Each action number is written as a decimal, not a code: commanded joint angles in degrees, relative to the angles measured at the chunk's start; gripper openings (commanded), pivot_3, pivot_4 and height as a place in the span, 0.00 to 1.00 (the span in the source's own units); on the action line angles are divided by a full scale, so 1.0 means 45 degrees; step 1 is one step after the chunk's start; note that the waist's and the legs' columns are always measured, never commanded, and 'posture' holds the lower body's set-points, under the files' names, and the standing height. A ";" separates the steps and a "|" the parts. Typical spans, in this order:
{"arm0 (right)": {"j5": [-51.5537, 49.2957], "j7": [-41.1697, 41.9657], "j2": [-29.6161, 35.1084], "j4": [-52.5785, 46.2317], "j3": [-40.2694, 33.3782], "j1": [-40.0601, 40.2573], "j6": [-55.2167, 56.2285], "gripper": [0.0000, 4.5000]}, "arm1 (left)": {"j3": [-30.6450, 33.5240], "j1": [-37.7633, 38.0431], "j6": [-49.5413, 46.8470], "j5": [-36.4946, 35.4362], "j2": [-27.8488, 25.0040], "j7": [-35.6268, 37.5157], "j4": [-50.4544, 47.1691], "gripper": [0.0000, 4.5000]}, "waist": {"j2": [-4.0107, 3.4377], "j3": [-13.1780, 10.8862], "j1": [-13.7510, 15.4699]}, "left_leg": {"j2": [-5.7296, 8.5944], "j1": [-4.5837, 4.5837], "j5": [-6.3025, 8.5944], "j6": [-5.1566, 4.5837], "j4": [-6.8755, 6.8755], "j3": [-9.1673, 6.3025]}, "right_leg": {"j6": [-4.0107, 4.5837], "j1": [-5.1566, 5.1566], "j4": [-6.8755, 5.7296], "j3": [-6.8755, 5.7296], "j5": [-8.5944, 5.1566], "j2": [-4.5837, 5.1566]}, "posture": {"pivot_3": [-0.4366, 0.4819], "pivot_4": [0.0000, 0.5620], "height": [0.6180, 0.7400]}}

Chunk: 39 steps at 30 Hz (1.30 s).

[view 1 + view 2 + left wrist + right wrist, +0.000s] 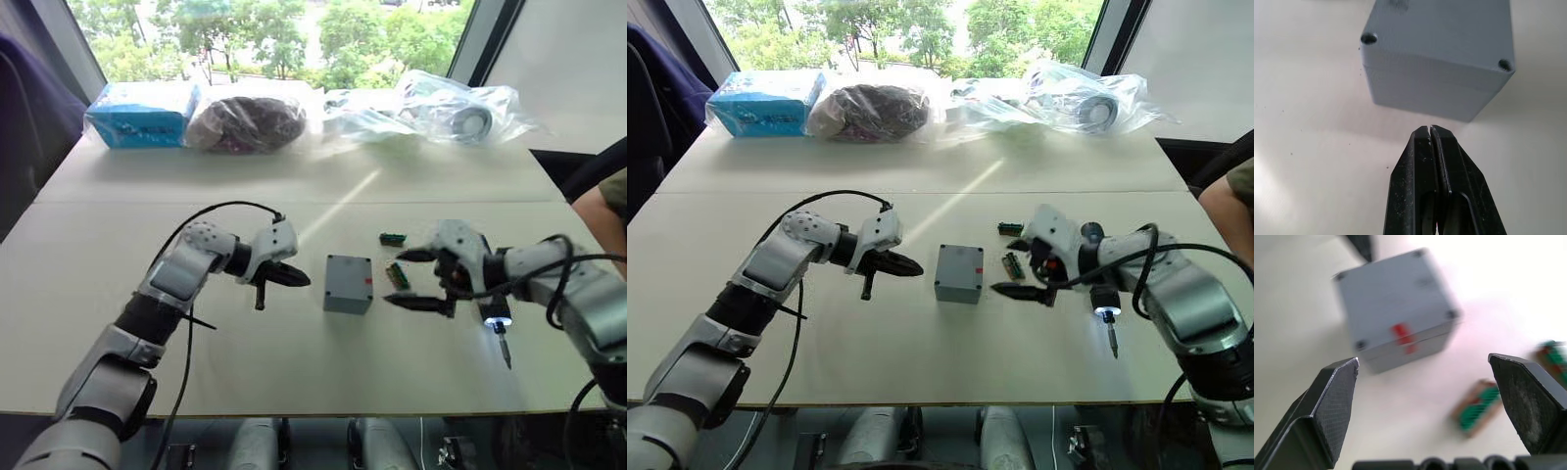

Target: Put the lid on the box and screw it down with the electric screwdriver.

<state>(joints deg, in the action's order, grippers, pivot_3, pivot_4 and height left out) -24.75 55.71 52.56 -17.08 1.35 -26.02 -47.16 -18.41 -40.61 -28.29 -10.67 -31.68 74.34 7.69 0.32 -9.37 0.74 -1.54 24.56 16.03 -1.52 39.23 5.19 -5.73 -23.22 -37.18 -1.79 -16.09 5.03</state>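
Two green parts (396, 274), seemingly connectors, lie between box (348, 284) and right pincer (413, 279).

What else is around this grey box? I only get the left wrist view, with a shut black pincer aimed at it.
Observer: On the far side of the box, the right pincer stands open, facing it.
Operator: Is anything lying near that one?
Observer: Yes, two small green parts lie on the table close to it.
Operator: And where is the tool for the screws?
Observer: The screwdriver lies on the table by the right arm, held by neither pincer, with its tip light on.
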 commanded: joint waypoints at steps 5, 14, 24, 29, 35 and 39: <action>0.2434 -0.2546 -0.3193 0.6726 0.0191 -0.2689 0.4751 0.98 | 0.1594 -0.1218 -0.0935 -0.1245 0.0782 -0.1024 -0.0215 0.00 | 0.0014 0.0004 -0.0040 | -0.0002 -0.0006 -0.0039 0.0066 -0.0002 0.0008 | -0.0001 -0.0007 -0.0010 0.0005 0.0001 -0.0010 | 0.48 0.27 1.00; 0.3134 -0.2212 -0.4495 0.9973 0.0336 -0.3459 0.6802 0.74 | 0.1761 -0.0668 -0.1564 -0.1578 0.0411 -0.1391 -0.1468 0.00 | 0.0009 0.0002 -0.0107 | -0.0002 -0.0003 -0.0059 0.0100 -0.0016 0.0020 | -0.0002 -0.0010 -0.0004 0.0012 0.0000 -0.0005 | 0.48 0.27 1.00; 0.2846 -0.1943 -0.4803 0.9407 0.0106 -0.2810 0.6332 0.46 | 0.1589 -0.0126 -0.1878 -0.1819 0.0032 -0.1606 -0.2001 0.00 | 0.0007 0.0002 -0.0116 | -0.0005 -0.0004 -0.0060 0.0103 -0.0016 0.0020 | -0.0002 -0.0010 -0.0008 0.0012 0.0000 -0.0006 | 0.48 0.27 1.00; 0.2950 -0.1965 -0.5003 0.9292 0.0117 -0.2705 0.6323 0.46 | 0.1425 -0.0181 -0.1666 -0.1683 0.0018 -0.1600 -0.1853 0.00 | 0.0007 0.0002 -0.0107 | -0.0006 -0.0005 -0.0061 0.0104 -0.0016 0.0020 | -0.0002 -0.0010 -0.0008 0.0013 0.0000 -0.0007 | 0.48 0.27 1.00; 0.3001 -0.2015 -0.5120 0.9395 0.0128 -0.2654 0.6366 0.46 | 0.1311 -0.0174 -0.1635 -0.1670 -0.0022 -0.1540 -0.1845 0.00 | 0.0007 0.0002 -0.0116 | -0.0005 -0.0005 -0.0061 0.0104 -0.0016 0.0020 | -0.0002 -0.0010 -0.0008 0.0013 0.0000 -0.0007 | 0.48 0.27 1.00; 0.3004 -0.1982 -0.5147 0.9333 0.0176 -0.2552 0.6260 0.46 | 0.1244 -0.0140 -0.1580 -0.1614 0.0011 -0.1571 -0.1842 0.00 | 0.0007 0.0002 -0.0110 | -0.0005 -0.0005 -0.0061 0.0104 -0.0016 0.0021 | -0.0002 -0.0009 -0.0008 0.0013 0.0000 -0.0006 | 0.48 0.27 1.00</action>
<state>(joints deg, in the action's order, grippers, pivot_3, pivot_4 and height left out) -10.91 46.68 29.55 27.04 3.28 -37.39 -19.04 -12.70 -40.78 -36.63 -17.92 -31.39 67.35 0.83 0.35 -9.36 0.25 -1.56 24.53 15.76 -1.05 39.16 5.29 -5.74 -23.26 -37.22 -1.73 -16.09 5.00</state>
